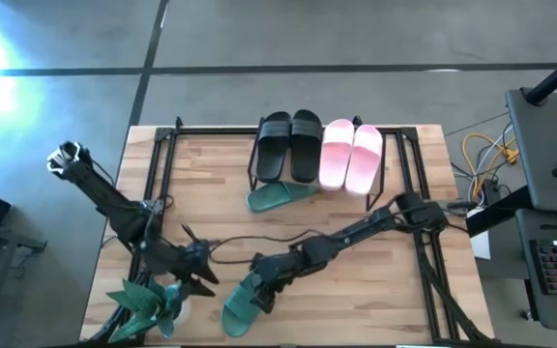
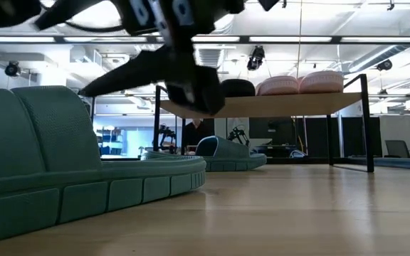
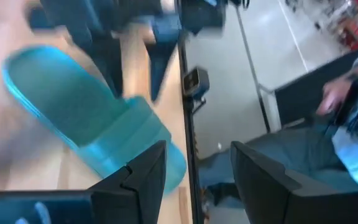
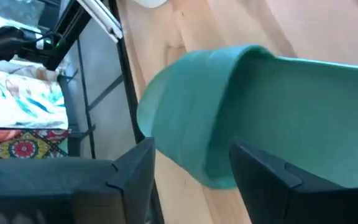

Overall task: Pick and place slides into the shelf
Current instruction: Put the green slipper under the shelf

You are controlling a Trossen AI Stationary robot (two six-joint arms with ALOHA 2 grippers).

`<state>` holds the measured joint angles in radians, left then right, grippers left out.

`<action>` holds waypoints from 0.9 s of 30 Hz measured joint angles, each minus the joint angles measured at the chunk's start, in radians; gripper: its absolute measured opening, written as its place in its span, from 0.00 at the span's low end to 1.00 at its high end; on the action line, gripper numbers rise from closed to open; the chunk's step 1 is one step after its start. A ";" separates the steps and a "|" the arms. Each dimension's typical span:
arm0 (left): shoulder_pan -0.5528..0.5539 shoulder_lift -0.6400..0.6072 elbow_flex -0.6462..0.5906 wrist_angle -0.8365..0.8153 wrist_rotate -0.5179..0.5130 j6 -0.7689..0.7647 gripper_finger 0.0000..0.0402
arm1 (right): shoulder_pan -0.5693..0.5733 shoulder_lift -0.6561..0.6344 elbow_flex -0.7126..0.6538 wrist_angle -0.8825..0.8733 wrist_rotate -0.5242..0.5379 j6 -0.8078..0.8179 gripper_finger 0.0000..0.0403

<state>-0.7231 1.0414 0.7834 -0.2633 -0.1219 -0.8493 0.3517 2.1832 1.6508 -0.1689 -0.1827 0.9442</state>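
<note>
- From above: the right claw (image 1: 262, 286) hangs right over one teal slide (image 1: 241, 303) near the front edge of the table (image 1: 211, 184). The other teal slide (image 1: 280, 197) lies far ahead of that claw, at the foot of the shelf (image 1: 319, 184), where the black pair (image 1: 289, 143) and the pink pair (image 1: 351, 155) already sit on top. The left claw (image 1: 201, 274) waits just beside the right one, next to the plant (image 1: 148, 302).
- From table height: the near teal slide (image 2: 62, 167) lies flat on the wood, with the right claw (image 2: 191, 89) above its far end. Only this view shows the slide is not lifted.
- Left wrist: the left claw (image 3: 194, 177) stands spread open, holding nothing. Here too you see how close that slide (image 3: 89, 121) lies to the table edge.
- Right wrist: the right claw (image 4: 191, 168) is open above the slide but not squeezing.
- I think a push could slide it off the edge, or both claws could bump.
</note>
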 joint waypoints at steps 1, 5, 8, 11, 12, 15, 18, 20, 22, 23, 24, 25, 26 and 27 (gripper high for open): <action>0.000 -0.015 0.000 -0.005 -0.014 0.000 0.41 | 0.000 0.017 0.018 0.000 -0.001 -0.004 0.50; 0.001 -0.046 0.000 -0.025 -0.026 -0.002 0.41 | 0.000 0.078 0.089 -0.008 -0.009 -0.029 0.51; 0.000 -0.053 0.000 -0.027 -0.030 -0.004 0.41 | -0.001 0.125 0.147 -0.014 -0.023 -0.036 0.51; 0.000 -0.046 0.000 -0.032 -0.034 -0.005 0.41 | -0.003 0.157 0.195 -0.035 -0.058 -0.036 0.49; 0.000 -0.046 0.000 -0.034 -0.034 -0.005 0.41 | -0.005 0.164 0.210 -0.066 -0.060 -0.040 0.48; 0.000 -0.041 0.000 -0.031 -0.034 -0.006 0.41 | -0.005 0.190 0.259 -0.176 -0.062 -0.069 0.44; 0.000 -0.038 0.000 -0.031 -0.034 -0.004 0.41 | -0.006 0.207 0.299 -0.221 -0.110 -0.113 0.40; 0.000 -0.035 0.000 -0.034 -0.034 -0.001 0.41 | -0.007 0.209 0.311 -0.225 -0.135 -0.134 0.35; 0.000 -0.029 0.000 -0.034 -0.034 -0.001 0.41 | -0.005 0.208 0.320 -0.234 -0.118 -0.160 0.28; 0.000 -0.027 0.000 -0.035 -0.034 -0.001 0.41 | -0.004 0.204 0.325 -0.248 -0.104 -0.174 0.23; 0.000 -0.024 0.000 -0.034 -0.034 -0.001 0.41 | -0.004 0.202 0.333 -0.264 -0.093 -0.187 0.17; 0.000 -0.023 0.000 -0.036 -0.034 -0.001 0.41 | -0.005 0.196 0.344 -0.290 -0.084 -0.203 0.11; 0.000 -0.022 0.000 -0.042 -0.033 0.000 0.41 | -0.005 0.190 0.357 -0.329 -0.080 -0.227 0.07; 0.000 -0.022 0.000 -0.047 -0.034 0.000 0.41 | -0.006 0.187 0.373 -0.374 -0.078 -0.249 0.05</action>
<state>-0.7226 1.0191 0.7830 -0.3099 -0.1555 -0.8494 0.3458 2.3701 2.0240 -0.5429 -0.2611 0.6954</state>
